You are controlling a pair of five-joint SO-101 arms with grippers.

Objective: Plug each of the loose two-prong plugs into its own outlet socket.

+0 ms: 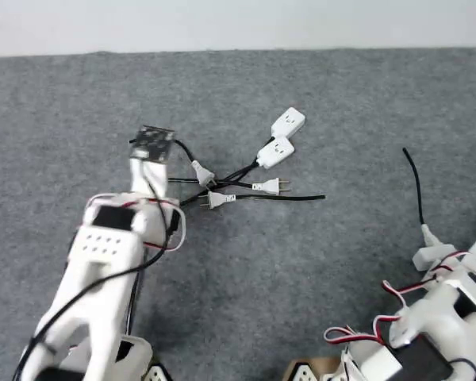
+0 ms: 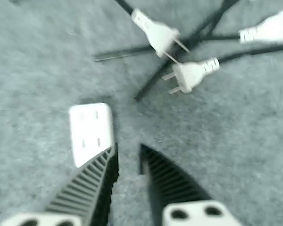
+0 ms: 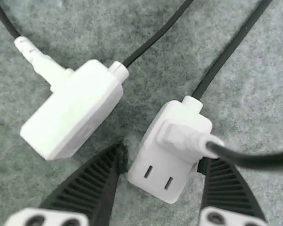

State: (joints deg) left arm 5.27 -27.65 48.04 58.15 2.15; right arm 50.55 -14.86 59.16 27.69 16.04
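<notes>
Outlet socket (image 3: 153,172) betw. part-open R gripper (image 3: 163,155) fingers, not clamped; L gripper (image 2: 128,148) slightly open, empty, tip by second socket (image 2: 90,132).

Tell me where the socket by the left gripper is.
In the left wrist view, the outlet socket lies slots-up on the carpet just outside the jaws of the left gripper, loose plugs farther off.

Grey carpeted table (image 1: 301,278) under white plugs (image 1: 271,186), outlet sockets (image 1: 275,152), black cords (image 1: 293,198).
</notes>
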